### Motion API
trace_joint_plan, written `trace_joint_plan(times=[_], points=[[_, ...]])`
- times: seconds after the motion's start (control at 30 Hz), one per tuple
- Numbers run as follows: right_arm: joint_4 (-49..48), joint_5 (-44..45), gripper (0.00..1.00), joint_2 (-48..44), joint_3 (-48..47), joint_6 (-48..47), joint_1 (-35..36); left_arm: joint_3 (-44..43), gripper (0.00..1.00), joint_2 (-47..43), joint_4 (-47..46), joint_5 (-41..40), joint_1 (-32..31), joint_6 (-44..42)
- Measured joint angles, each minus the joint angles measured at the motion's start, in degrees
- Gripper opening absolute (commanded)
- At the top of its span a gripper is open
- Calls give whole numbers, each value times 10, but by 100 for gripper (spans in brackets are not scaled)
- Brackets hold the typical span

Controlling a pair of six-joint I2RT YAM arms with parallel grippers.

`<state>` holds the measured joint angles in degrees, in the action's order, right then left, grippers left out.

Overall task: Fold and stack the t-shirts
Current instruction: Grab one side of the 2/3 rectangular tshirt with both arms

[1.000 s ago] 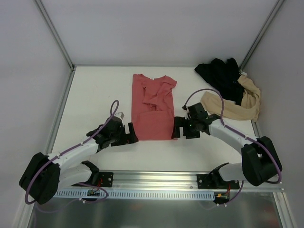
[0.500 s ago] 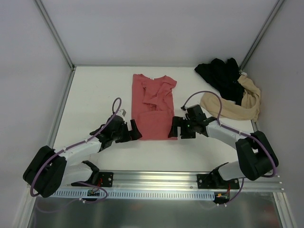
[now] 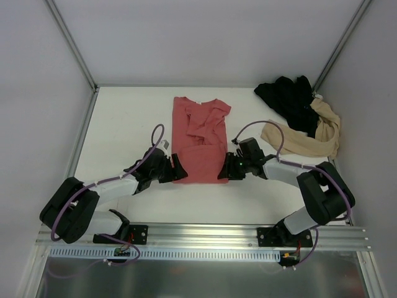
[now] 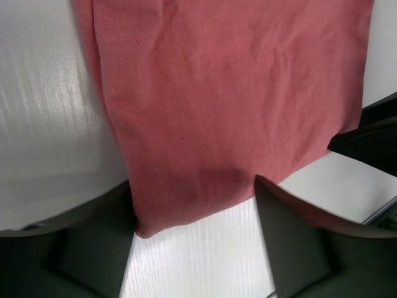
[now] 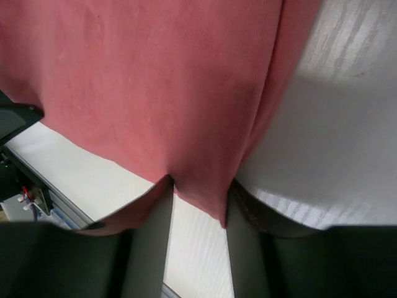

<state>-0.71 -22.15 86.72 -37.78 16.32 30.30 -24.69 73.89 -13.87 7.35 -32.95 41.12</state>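
Where the left end effector (image 4: 195,208) meets the cloth, its fingers stand wide apart astride the lower left corner of the coral-red t-shirt (image 4: 229,93). The hem lies in the gap and nothing is clamped. The right end effector (image 5: 198,202) has its fingers closer together, roughly a third open. The shirt's lower right corner pokes down between them, and bare desk (image 5: 335,155) shows in the gap, so no grip has closed on the cloth.

In the overhead view both end effectors sit low on the desk, facing each other across the shirt's bottom edge at centre frame. The shirt runs up the middle as a narrow strip, collar toward the top, rumpled in its upper half. At upper right, well apart, a crumpled black t-shirt (image 3: 288,99) overlaps a beige t-shirt (image 3: 307,136).
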Motion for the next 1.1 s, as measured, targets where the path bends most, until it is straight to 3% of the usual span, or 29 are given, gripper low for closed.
trace_joint_plan(times=[0.03, 0.1, 0.13, 0.6, 0.77, 1.1], points=[[-6, -3, 27, 3, 2, 5, 0, 0, 37, 5, -1, 1, 0, 3], [-17, -3, 15, 11, 8, 13, 2, 0, 12, 16, 3, 2, 0, 4], [-21, -5, 2, 15, 11, 18, 3, 0, 0, 23, 6, 4, 0, 3], [2, 5, 0, -51, 64, 45, 32, 2, 0, -6, 54, 29, -24, 14], [37, 24, 0, -123, 103, 62, 67, 13, 0, -68, 98, 20, -73, 31], [151, 81, 0, -329, 158, 122, 155, 41, 0, -203, 197, -48, -229, 125]])
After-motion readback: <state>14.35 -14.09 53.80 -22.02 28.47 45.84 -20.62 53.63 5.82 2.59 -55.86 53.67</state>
